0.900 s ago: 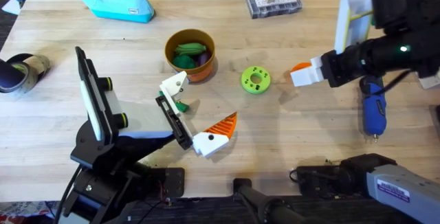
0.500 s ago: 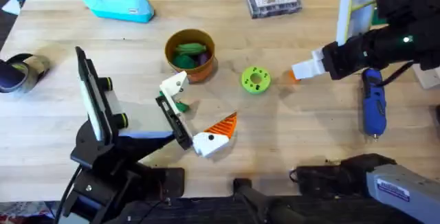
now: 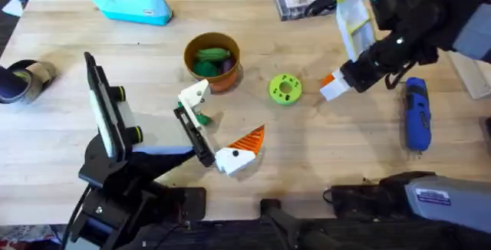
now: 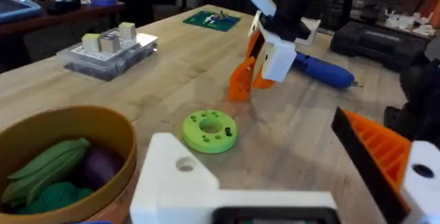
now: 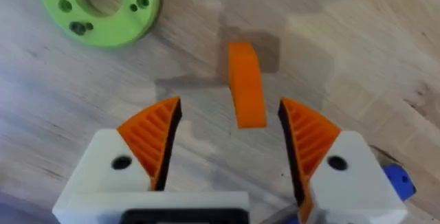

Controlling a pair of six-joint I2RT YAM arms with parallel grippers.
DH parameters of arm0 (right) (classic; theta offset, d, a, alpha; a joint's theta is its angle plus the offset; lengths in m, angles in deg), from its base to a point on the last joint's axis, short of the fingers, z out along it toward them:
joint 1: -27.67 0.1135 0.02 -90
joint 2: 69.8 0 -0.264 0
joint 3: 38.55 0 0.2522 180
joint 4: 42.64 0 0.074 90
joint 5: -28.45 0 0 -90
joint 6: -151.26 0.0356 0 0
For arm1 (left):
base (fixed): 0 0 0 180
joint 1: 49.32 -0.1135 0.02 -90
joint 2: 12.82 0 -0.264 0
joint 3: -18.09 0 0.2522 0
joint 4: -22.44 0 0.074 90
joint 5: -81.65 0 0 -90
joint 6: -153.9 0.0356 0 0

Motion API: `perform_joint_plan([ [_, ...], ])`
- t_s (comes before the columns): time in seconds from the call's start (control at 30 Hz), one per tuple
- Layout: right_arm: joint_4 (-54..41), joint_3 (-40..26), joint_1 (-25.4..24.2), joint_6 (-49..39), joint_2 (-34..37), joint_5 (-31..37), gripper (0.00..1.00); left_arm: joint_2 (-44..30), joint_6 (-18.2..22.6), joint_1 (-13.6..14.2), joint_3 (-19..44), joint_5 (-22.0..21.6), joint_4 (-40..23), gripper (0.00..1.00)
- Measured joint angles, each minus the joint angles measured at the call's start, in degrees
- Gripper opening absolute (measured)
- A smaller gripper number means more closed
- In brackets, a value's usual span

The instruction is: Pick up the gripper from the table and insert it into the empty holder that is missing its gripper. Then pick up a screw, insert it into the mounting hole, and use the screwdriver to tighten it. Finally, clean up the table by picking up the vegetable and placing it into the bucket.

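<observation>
Right claw (image 5: 229,106) spread wide, straddling the tapered smooth orange plastic finger (image 5: 246,83), pads clear of it, toward the light wooden table (image 3: 153,66) right edge, near the blue screwdriver (image 3: 416,116). Could squirt sideways if squeezed off-centre on that slick taper.

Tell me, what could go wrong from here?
1. The gripper hangs in the air above the table; if the hold is weak, it may drop.
2. The green disc lies between it and the holder, so a low pass might knock it.
3. The holder sits right by the bucket, which could get bumped during insertion.
</observation>
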Motion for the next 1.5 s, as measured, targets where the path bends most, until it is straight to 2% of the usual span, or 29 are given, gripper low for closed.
perform_joint_plan([
  [0.27, 3.6, 0.0, -1.6, -1.7, 2.4, -0.4, 0.860, 0.0, 0.0, 0.0, 0.0, 0.0, 0.0, 0.993],
  [0.3, 3.6, 0.0, -2.1, -1.8, 2.4, -0.5, 0.833, 0.0, 0.0, 0.0, 0.0, 0.0, 0.0, 0.993],
  [0.33, 3.5, 0.0, -2.6, -2.1, 2.4, -0.7, 0.787, 0.0, 0.0, 0.0, 0.0, 0.0, 0.0, 0.993],
  [0.47, 3.5, 0.0, -4.2, -2.2, 2.4, -2.8, 0.446, 0.0, 0.0, 0.0, 0.0, 0.0, 0.0, 0.993],
  [0.57, 3.8, 0.0, -4.6, -2.2, 2.4, -3.6, 0.259, 0.0, 0.0, 0.0, 0.0, 0.0, 0.0, 0.993],
  [0.63, 4.0, 0.0, -4.6, -2.2, 2.4, -3.8, 0.083, 0.0, 0.0, 0.0, 0.0, 0.0, 0.0, 0.993],
  [0.67, 4.1, 0.0, -4.6, -2.1, 2.4, -4.0, 0.027, 0.0, 0.0, 0.0, 0.0, 0.0, 0.0, 0.993],
  [0.93, 2.7, -0.3, -4.7, -2.1, 1.2, -4.5, 0.014, 0.0, 0.0, 0.0, 0.0, 0.0, 0.0, 0.993],
  [0.97, 0.8, -1.3, -4.7, -1.6, -2.7, -6.6, 0.013, 0.0, 0.0, 0.0, 0.0, 0.0, 0.0, 0.993],
  [1.13, 0.8, -3.2, -4.7, 0.5, -12.3, -16.7, 0.011, 0.0, 0.0, 0.0, 0.0, 0.0, 0.0, 0.993],
  [1.23, 0.8, -3.8, -4.7, 2.3, -15.8, -23.2, 0.010, 0.0, 0.0, 0.0, 0.0, 0.0, 0.0, 0.993],
  [1.33, 0.7, -3.8, -4.7, 4.7, -16.4, -31.8, 0.010, 0.0, 0.0, 0.0, 0.0, 0.0, 0.0, 0.993],
  [1.5, 0.8, -3.4, -4.6, 11.8, -13.3, -46.2, 0.010, 0.0, 0.0, 0.0, 0.0, 0.0, 0.0, 0.993],
])
